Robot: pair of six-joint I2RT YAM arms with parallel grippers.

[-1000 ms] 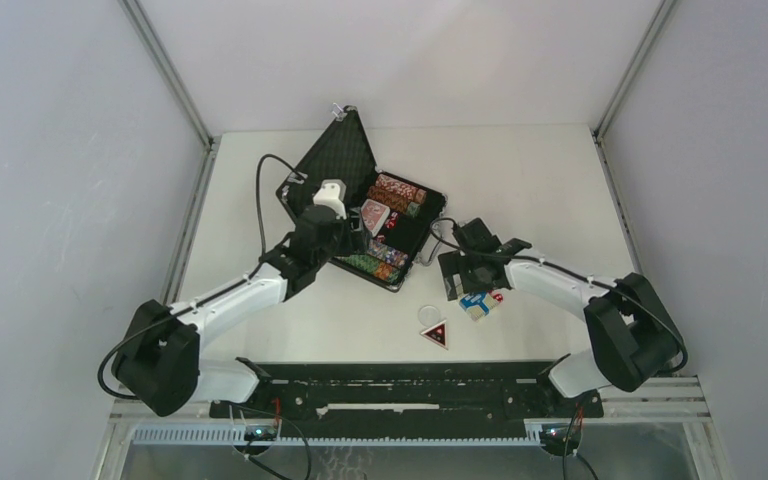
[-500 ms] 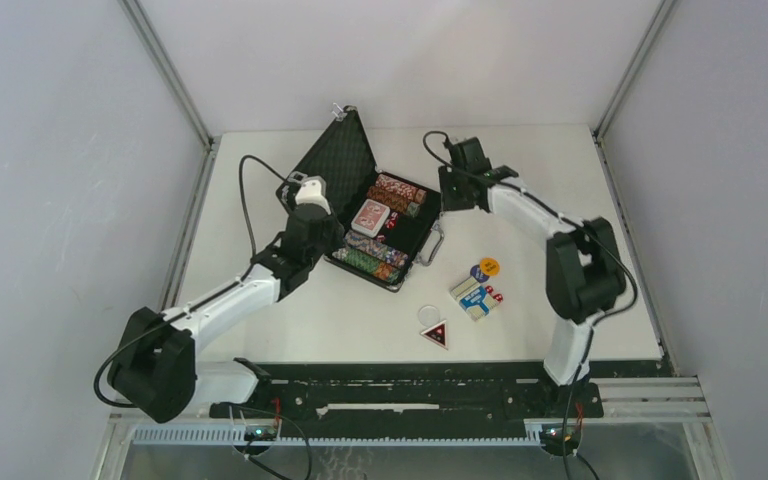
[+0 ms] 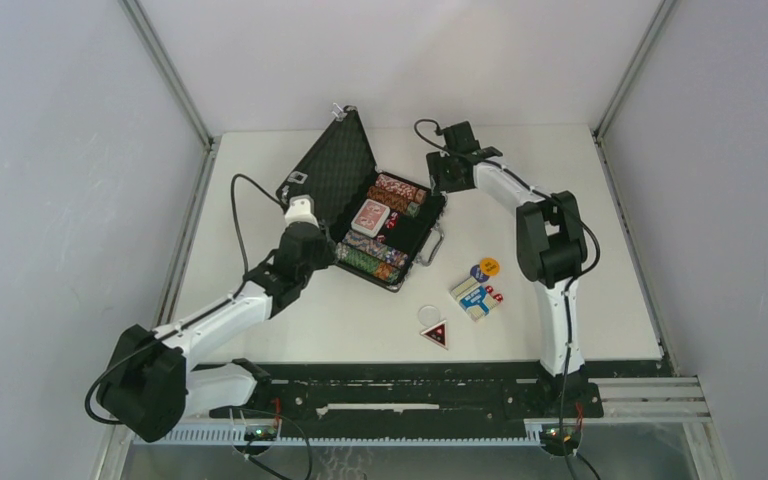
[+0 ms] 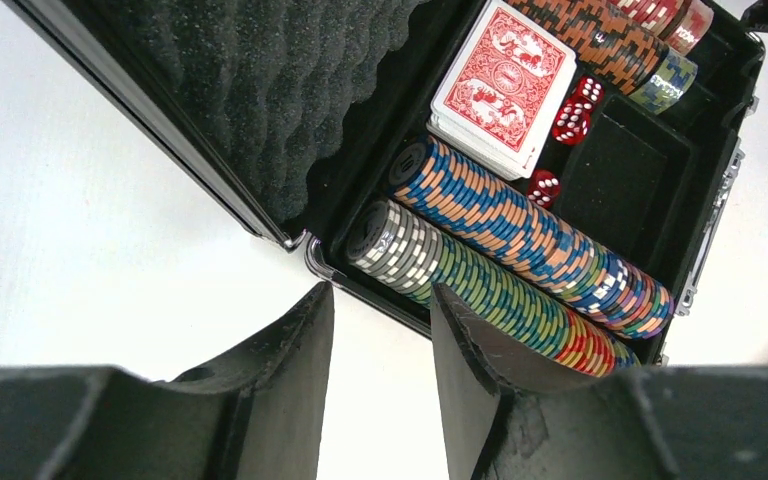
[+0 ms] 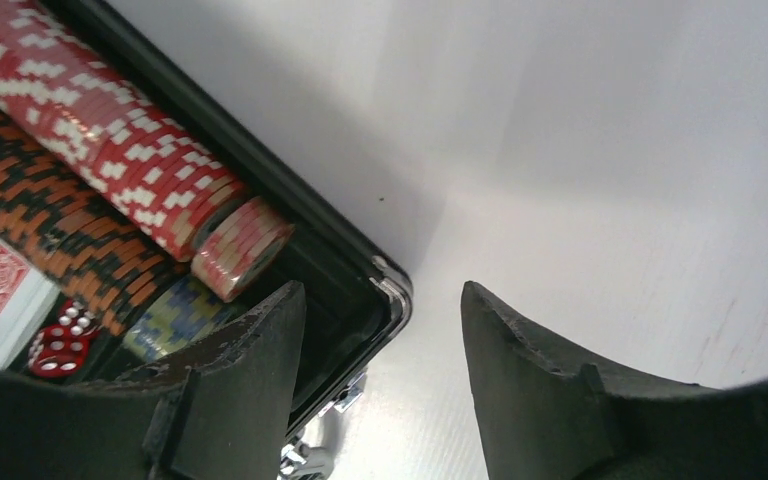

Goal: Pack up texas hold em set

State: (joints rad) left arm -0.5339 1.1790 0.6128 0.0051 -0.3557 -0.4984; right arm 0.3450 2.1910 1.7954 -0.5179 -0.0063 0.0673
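We counted one open briefcase holding one red deck and three dice.
Left gripper and right gripper both gaped, empty.

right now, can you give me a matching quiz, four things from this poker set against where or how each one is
1 case lid
2 red card deck
3 blue card deck
4 triangle token

a in the case
b on the table, beside the clear disc
c standing open
d on the table, beside the orange disc

pairs: 1-c, 2-a, 3-d, 4-b
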